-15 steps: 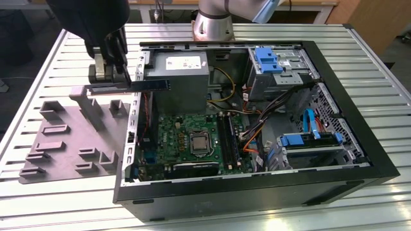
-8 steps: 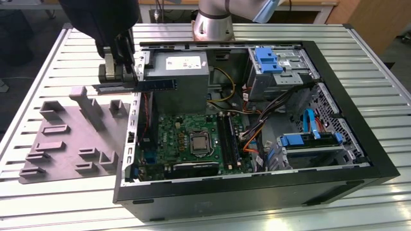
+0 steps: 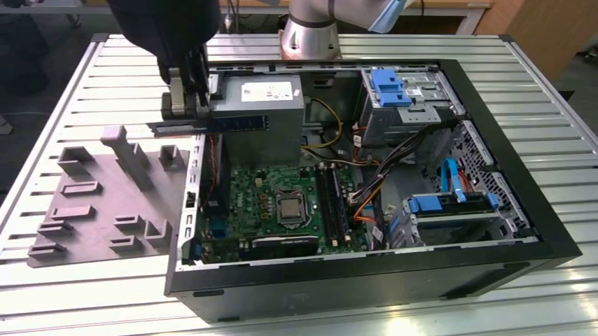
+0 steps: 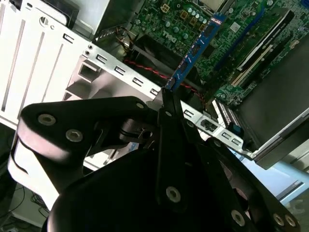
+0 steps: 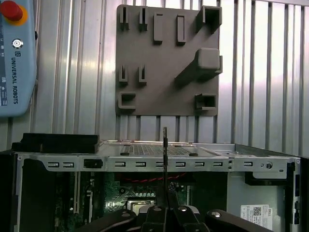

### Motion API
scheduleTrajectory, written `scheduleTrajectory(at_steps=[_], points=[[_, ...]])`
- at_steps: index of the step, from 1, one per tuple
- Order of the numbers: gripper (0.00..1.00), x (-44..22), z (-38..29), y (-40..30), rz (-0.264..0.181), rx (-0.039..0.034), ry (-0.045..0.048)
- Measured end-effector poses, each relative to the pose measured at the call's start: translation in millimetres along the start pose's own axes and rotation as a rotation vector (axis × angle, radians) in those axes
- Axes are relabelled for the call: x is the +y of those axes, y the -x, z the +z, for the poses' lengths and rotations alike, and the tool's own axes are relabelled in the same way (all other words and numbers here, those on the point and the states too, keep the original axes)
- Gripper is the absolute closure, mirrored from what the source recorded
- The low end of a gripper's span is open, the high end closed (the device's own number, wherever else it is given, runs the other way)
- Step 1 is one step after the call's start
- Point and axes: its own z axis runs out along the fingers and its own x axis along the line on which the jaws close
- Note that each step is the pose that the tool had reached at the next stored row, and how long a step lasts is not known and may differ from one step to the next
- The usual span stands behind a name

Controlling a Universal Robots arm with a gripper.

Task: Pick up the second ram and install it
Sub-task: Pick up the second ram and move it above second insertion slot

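- Above the rim of the case (image 3: 374,280), the ram (image 3: 229,124) is held level, clamped near its middle by the gripper (image 3: 187,117).
- Beside the case, a grey tray (image 3: 98,210) is laid on the table (image 3: 84,297).

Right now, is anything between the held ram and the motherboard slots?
Nothing visible does. The gripper holds the second ram above the case wall; the slots lie uncovered, with cables beside them.
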Motion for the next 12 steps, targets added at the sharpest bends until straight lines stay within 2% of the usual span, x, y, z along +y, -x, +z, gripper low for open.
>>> scheduleTrajectory(at_steps=[12], points=[[0.89,-19.2,-0.7,-0.5,0.000,0.0000,0.0000]])
